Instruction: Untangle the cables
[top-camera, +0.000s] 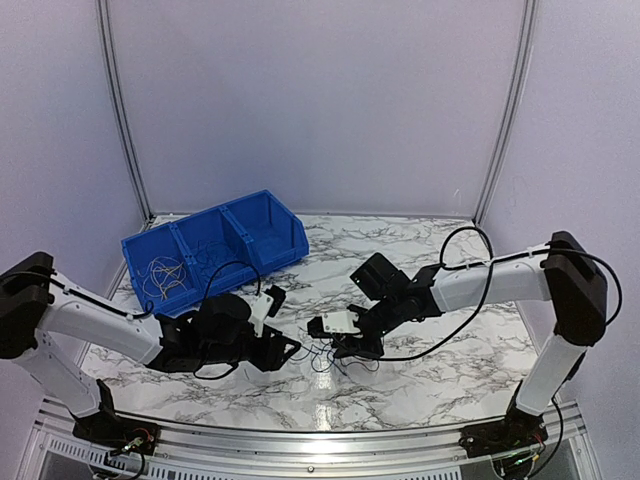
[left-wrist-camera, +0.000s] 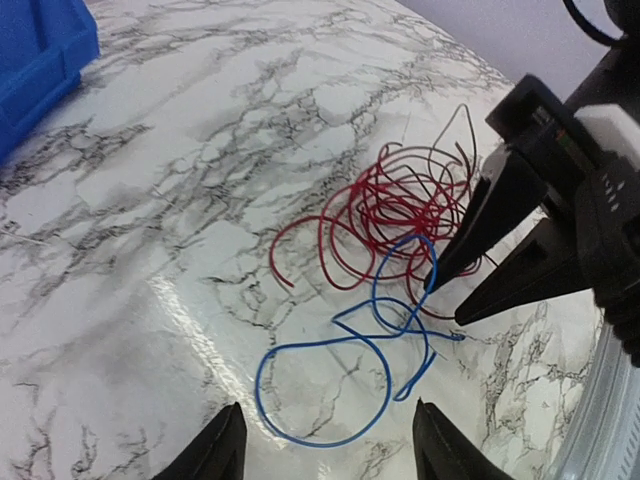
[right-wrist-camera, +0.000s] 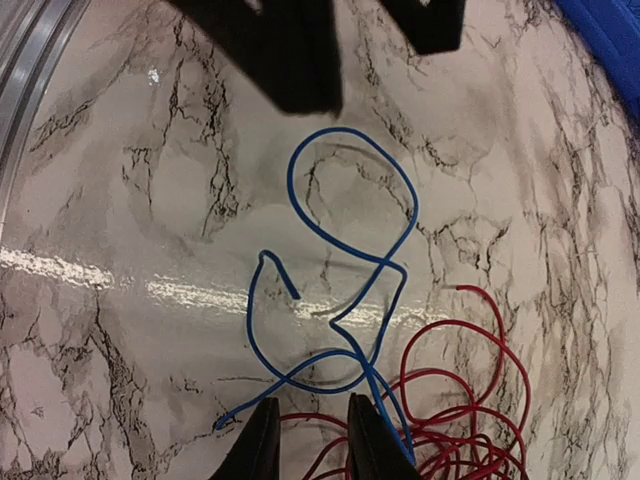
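Note:
The cables (top-camera: 325, 355) lie loose on the marble table between my two grippers. In the left wrist view a blue cable (left-wrist-camera: 325, 390) forms a loop with a red coil (left-wrist-camera: 400, 210) behind it. My left gripper (left-wrist-camera: 330, 450) is open, its fingers wide apart just short of the blue loop, holding nothing. My right gripper (right-wrist-camera: 312, 445) has its fingers close together with a narrow gap, low over the spot where the blue cable (right-wrist-camera: 350, 250) meets the red coil (right-wrist-camera: 470, 400). A red strand crosses that gap. One right fingertip (left-wrist-camera: 440, 275) touches the blue cable.
A blue three-compartment bin (top-camera: 215, 245) stands at the back left, with pale wires (top-camera: 160, 275) in its left compartment. The table's metal front rail (top-camera: 300, 440) runs in front of both grippers. The grippers face each other about a hand's width apart.

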